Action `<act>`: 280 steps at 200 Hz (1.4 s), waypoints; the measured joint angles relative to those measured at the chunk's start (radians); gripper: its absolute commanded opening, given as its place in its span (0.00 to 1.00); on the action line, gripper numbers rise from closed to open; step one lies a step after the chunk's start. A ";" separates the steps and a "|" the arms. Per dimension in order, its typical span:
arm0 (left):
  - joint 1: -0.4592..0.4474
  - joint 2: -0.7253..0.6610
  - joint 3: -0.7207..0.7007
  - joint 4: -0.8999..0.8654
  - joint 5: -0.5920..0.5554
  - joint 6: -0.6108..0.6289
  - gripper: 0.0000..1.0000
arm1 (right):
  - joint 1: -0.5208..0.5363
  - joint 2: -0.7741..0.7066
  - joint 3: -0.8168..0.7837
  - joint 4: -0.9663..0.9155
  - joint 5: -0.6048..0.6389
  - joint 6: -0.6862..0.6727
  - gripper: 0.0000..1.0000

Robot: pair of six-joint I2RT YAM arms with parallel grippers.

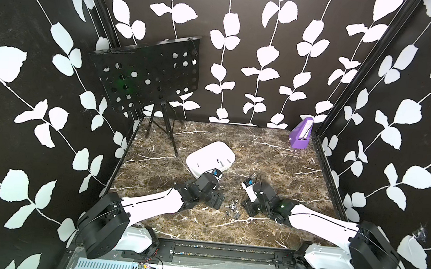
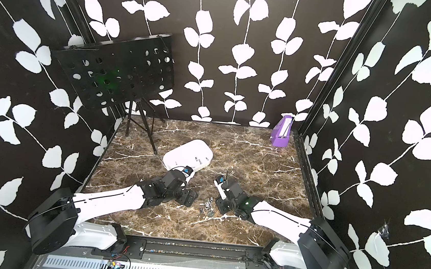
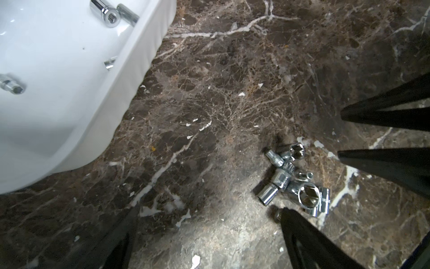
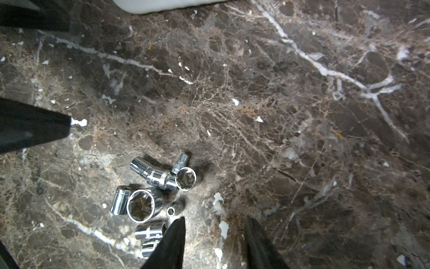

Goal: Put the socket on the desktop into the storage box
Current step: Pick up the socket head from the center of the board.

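Right fingers [image 4: 172,244] spread, empty; chrome sockets [image 4: 160,177] cluster on the desk [image 4: 279,116] just outside 1 finger. Left fingers [image 3: 302,237] likewise spread beside them.

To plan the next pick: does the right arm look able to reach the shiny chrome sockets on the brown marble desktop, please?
Probably yes: the open right gripper hangs beside the chrome sockets, unobstructed.

Probably a robot lab booth — leaf-print walls [image 1: 12,96], framed marble desktop [image 1: 260,155], rail-mounted arms [image 1: 149,204]

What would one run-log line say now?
socket pile: on desktop | storage box: sockets inside | left pincer: open, empty | right pincer: open, empty
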 measured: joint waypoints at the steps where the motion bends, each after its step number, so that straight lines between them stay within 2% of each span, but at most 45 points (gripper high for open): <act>1: 0.000 0.000 0.000 0.000 0.000 0.000 0.96 | 0.000 0.000 0.000 0.000 0.000 0.000 0.44; 48: 0.000 -0.002 0.000 -0.009 -0.016 -0.002 0.97 | 0.003 0.069 0.035 0.008 -0.017 -0.011 0.43; 210: 0.000 -0.022 0.000 -0.017 -0.047 -0.005 0.97 | 0.023 0.163 0.091 0.024 -0.042 -0.023 0.40; 280: 0.000 -0.023 0.000 -0.017 -0.048 -0.009 0.97 | 0.027 0.200 0.109 0.023 -0.041 -0.025 0.36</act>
